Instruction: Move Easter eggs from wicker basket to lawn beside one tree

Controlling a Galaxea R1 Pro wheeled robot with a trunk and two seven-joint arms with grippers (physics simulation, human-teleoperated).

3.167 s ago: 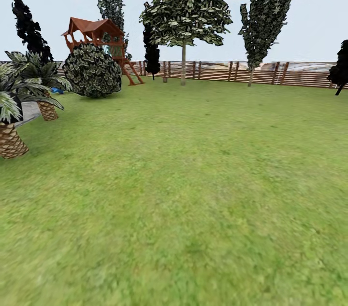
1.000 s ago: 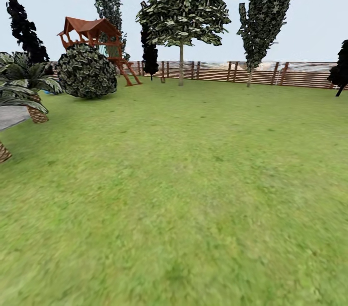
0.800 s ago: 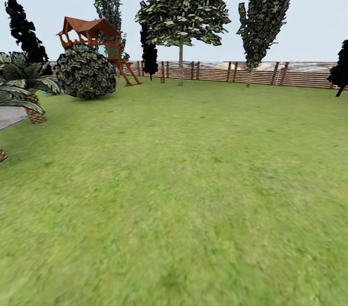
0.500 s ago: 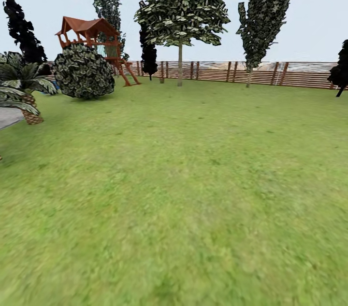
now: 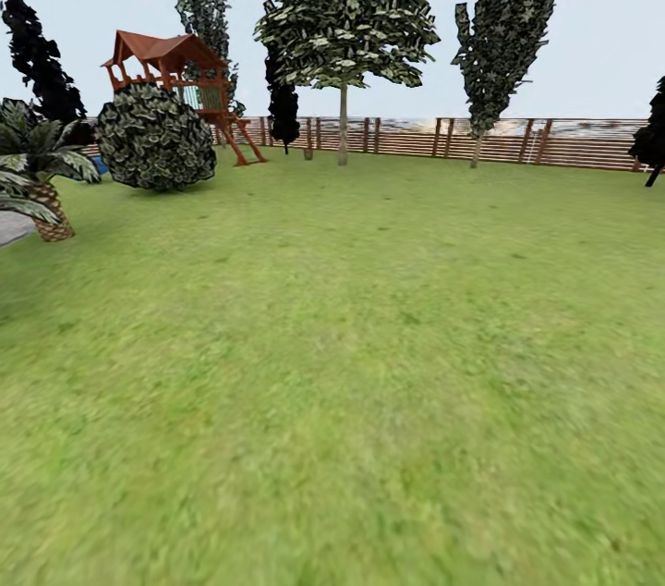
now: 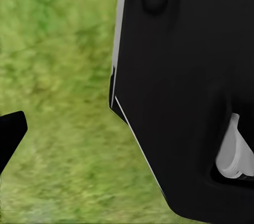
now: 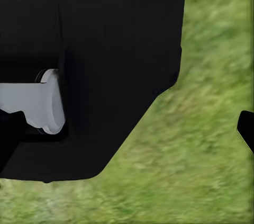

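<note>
I am out on the lawn (image 5: pixel 369 336) of the garden, and mottled green grass covers the near and middle ground. The Easter eggs and the wicker basket are out of view. In the left wrist view, one black fingertip (image 6: pixel 11 131) of my left gripper shows at the frame's edge over grass, beside a large black part of my own body (image 6: pixel 180 91). The right wrist view is much the same, with a black fingertip (image 7: pixel 246 128) at the edge and a black body part (image 7: pixel 95 49). Both sets of fingers look spread wide with nothing between them.
A brown slat fence (image 5: pixel 554 142) closes off the far side. In front of it stand a thin-trunked leafy tree (image 5: pixel 344 13) and a tall narrow tree (image 5: pixel 508 13). At the far left are a wooden play tower (image 5: pixel 171 64), a round bush (image 5: pixel 155 138) and a palm (image 5: pixel 42 175).
The whole head view has drifted as I roll on. The palms at the left have slid toward and partly past the edge. Nothing in the garden itself has moved.
</note>
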